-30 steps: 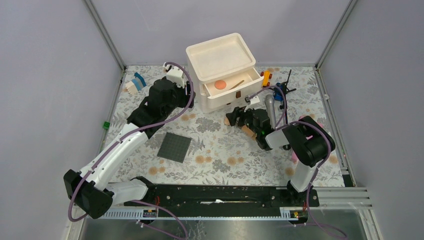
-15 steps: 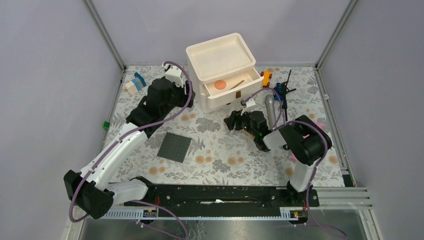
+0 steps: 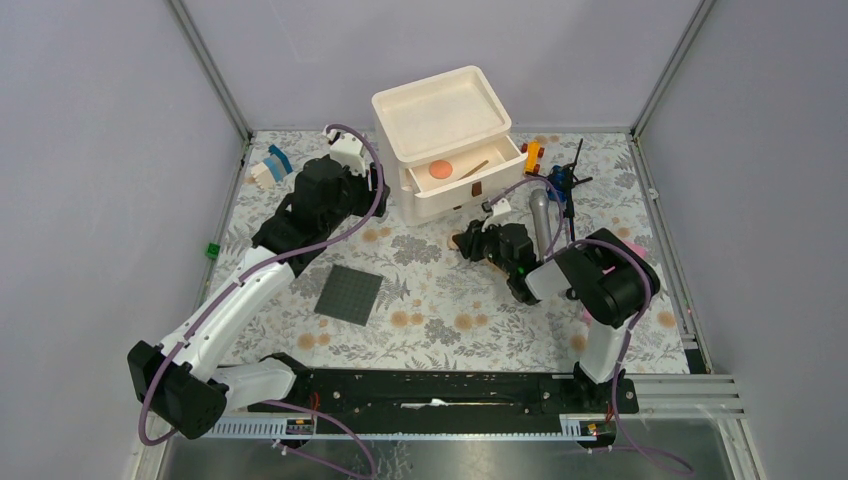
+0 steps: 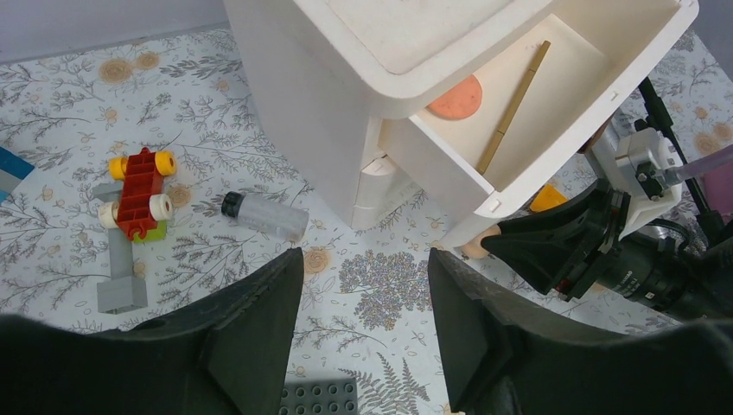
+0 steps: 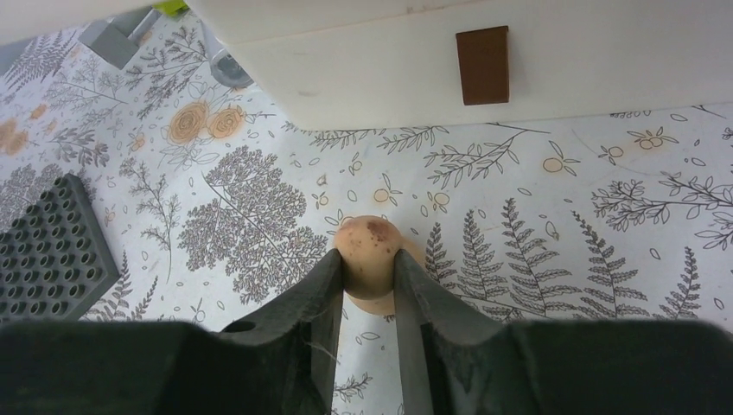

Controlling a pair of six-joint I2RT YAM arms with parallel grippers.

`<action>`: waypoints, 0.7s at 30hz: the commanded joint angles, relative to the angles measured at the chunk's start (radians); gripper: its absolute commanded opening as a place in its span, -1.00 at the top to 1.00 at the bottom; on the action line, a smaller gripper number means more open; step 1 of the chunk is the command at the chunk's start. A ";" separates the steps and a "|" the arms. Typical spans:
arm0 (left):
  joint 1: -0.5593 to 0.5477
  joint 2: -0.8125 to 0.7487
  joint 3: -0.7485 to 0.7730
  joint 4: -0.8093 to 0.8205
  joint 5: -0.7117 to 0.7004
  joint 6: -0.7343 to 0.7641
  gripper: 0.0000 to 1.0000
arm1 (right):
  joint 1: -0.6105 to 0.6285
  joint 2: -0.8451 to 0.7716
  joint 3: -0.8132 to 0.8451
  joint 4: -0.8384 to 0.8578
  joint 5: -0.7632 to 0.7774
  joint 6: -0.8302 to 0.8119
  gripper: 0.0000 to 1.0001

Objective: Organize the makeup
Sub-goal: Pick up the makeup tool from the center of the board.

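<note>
Right tool (image 5: 367, 270) has just closed in. A second ago its fingers stood wide around the beige sponge (image 5: 367, 245); now both press against the sponge's sides, with the rounded end poking out between them. I'd call that a grip. The sponge sits low over the flowered surface (image 3: 430, 300), just in front of the white drawer unit (image 3: 440, 125). I can't tell whether it is off the surface yet.

The right arm has also crept a little away from the unit during that second. The left arm hasn't budged. Left tool (image 4: 363, 346) hangs beside the unit, fingers well apart, nothing between them.

The open drawer (image 3: 505, 158) already holds a salmon-pink disc (image 3: 440, 170) and a thin brush (image 3: 473, 168), so I reckon the sponge goes there next: lift it, clear the drawer's front wall, let go inside. The front wall is close, so I'd raise it before moving forward.

Not yet put away: a clear bottle (image 4: 264, 215) with a black cap lying left of the unit, and a silver-grey tube (image 3: 540, 218) just beyond the right arm.
</note>
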 commanded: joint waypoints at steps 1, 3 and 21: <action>0.008 -0.030 -0.002 0.061 0.017 -0.008 -0.22 | 0.010 -0.056 -0.042 0.100 0.023 -0.013 0.40; 0.009 -0.032 -0.002 0.061 0.017 -0.007 -0.22 | 0.010 -0.094 -0.063 0.091 0.034 -0.022 0.43; 0.022 -0.036 -0.006 0.061 0.019 -0.010 -0.22 | 0.023 -0.835 -0.157 -0.552 0.287 -0.117 0.42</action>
